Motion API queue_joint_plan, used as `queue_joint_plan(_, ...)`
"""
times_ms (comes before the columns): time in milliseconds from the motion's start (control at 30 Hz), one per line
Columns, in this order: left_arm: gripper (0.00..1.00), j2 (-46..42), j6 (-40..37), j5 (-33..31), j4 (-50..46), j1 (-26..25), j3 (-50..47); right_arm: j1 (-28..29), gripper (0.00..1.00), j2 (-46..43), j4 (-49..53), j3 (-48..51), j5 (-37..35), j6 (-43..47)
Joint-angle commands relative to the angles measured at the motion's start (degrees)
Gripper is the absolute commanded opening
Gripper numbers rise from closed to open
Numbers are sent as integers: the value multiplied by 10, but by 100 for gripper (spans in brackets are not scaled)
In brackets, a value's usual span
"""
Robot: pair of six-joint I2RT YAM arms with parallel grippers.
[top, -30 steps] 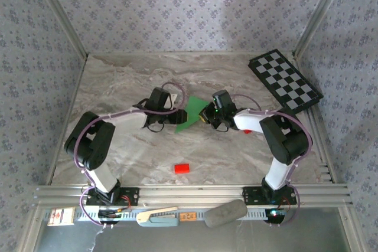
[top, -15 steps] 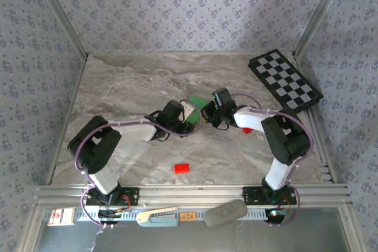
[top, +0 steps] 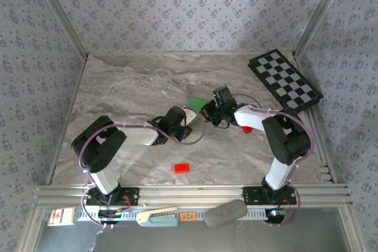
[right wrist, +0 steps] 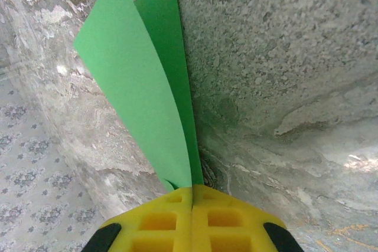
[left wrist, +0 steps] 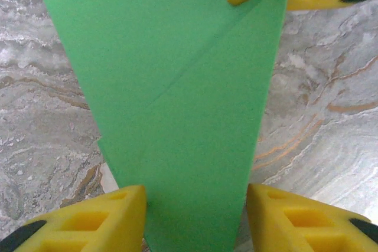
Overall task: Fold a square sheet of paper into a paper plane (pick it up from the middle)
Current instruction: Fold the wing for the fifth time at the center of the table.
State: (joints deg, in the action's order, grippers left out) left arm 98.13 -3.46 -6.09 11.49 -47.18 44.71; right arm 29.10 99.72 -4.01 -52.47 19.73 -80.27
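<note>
Left arm (top: pixel 139 133) swung in to the green paper (left wrist: pixel 177 116)
Folded, creased — right jaws pinch it closed, left jaws straddle it, apart.

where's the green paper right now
In the top view the paper is near the middle of the table, clamped in the right pincer, with the left pincer open around its other end.

Grey marbled table (top: pixel 118 87): one small red block (top: pixel 182 168) lies near the front centre; a checkerboard (top: pixel 284 81) sits at the far-right corner.
</note>
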Motion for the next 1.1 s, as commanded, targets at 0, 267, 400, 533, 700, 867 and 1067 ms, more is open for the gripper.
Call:
queue_joint_plan(0, 44, 7, -17, -9, 27, -5, -2, -3, 6, -15, 27, -15, 9, -12)
queue_joint_plan(267, 37, 3, -7, -5, 34, -5, -5, -1, 8, -10, 36, -18, 13, -13)
queue_joint_plan(400, 33, 6, -4, 0, 37, -5, -5, 0, 8, -7, 39, -20, 15, -12)
queue_joint_plan(533, 33, 10, -1, 3, 36, -5, -5, 2, 9, -2, 41, -22, 19, -11)
queue_joint_plan(700, 34, 14, 5, 10, 35, -5, -3, 6, 9, 7, 47, -28, 24, -9)
queue_joint_plan(867, 38, 10, 8, 14, 33, -5, -4, 7, 9, 12, 56, -32, 23, -7)
queue_joint_plan(1067, 37, 4, 11, 18, 35, -5, -5, 9, 10, 17, 69, -38, 21, -2)
